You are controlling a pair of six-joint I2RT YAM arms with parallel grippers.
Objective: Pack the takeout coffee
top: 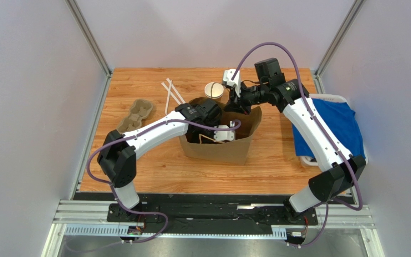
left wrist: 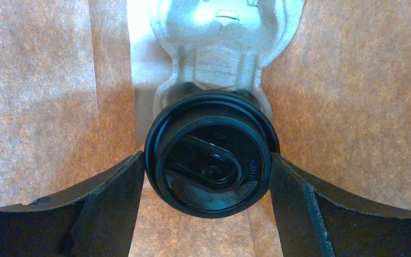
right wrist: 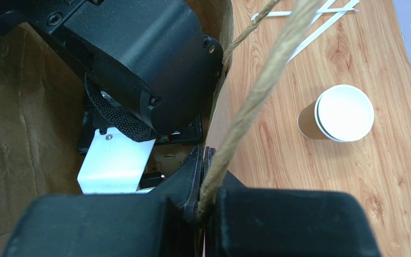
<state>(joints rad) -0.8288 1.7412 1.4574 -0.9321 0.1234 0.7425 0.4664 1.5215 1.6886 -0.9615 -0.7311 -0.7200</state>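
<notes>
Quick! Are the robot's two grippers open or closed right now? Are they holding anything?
Left gripper: closed, holding the coffee by its lid.
Right gripper: closed, pinching the rim of the bag.

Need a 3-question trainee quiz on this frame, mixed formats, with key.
1. True or false: the left gripper holds the takeout coffee inside the paper bag.
2. The lidless cup stands: A) inside the bag B) on the table, beyond the bag C) stacked on the coffee.
3. Fill in: the right gripper is shut on the bag's ____.
Key: 1 true; 2 B; 3 rim.
</notes>
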